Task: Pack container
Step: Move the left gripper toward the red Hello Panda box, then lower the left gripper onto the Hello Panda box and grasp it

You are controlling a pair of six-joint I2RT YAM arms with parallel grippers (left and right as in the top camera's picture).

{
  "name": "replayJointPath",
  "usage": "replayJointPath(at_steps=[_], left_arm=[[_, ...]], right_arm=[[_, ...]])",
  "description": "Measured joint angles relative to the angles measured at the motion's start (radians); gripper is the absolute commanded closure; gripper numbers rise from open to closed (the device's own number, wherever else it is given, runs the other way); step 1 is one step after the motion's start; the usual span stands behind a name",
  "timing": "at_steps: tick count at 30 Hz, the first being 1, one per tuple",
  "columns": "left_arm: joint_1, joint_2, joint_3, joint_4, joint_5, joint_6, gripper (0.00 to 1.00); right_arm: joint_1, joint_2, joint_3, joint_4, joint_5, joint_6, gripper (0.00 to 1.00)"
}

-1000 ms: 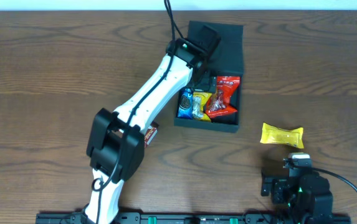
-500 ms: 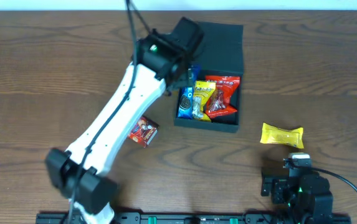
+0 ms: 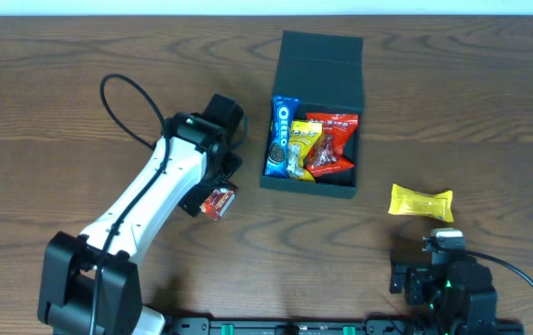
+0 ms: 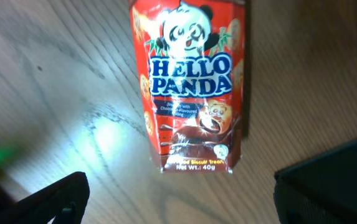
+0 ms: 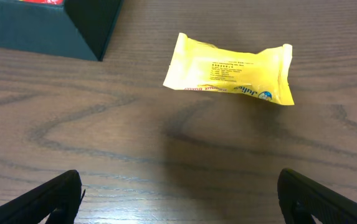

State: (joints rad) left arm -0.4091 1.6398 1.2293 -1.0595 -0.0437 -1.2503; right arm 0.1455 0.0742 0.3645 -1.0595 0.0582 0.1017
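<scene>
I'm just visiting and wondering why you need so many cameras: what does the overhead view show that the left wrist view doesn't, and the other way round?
Only the overhead view shows the open container holding an Oreo packet and other snacks, a yellow packet loose on the table, and the right arm. Only the left wrist view shows the print on the red packet: Hello Panda, with a panda drawing. Both show that red packet lying on the wooden table, with the left pincer open near it.
</scene>
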Motion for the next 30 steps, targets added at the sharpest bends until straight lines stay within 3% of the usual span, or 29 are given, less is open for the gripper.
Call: replayJointPath(at_steps=[6, 17, 25, 30], left_arm=[[0.037, 0.000, -0.086, 0.188, 0.036, -0.024, 0.04], [0.090, 0.000, -0.197, 0.267, 0.019, 0.029, 0.05], [0.132, 0.000, -0.262, 0.451, 0.010, 0.141, 0.05], [0.132, 0.005, -0.262, 0.484, 0.010, 0.187, 0.05]], right_arm=[[0.000, 0.000, 0.000, 0.000, 0.000, 0.000, 0.01], [0.000, 0.000, 0.000, 0.000, 0.000, 0.000, 0.01], [0.000, 0.000, 0.000, 0.000, 0.000, 0.000, 0.01], [0.000, 0.000, 0.000, 0.000, 0.000, 0.000, 0.01]])
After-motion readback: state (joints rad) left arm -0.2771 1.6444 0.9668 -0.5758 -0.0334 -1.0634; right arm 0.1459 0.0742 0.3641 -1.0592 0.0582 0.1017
